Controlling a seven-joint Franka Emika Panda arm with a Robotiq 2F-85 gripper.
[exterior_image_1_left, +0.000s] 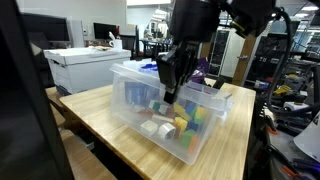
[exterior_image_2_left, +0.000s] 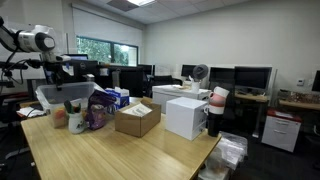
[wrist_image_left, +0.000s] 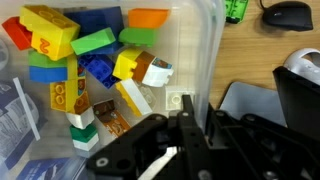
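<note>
My end effector straddles the clear bin's side wall; toy blocks lie just below it; can't tell if it's clenched.

Clear glossy plastic bin, glossy plastic blocks, matt wooden table

Clear bin holds yellow, green, blue, orange blocks.

in the wrist view the pincer, at the clear bin, is a dark blur cut by the lower edge, its jaws unreadable; beyond the clear bin a green thing and a black mouse are cropped at the top; in an exterior view the clear bin is too small to show its contents
</note>
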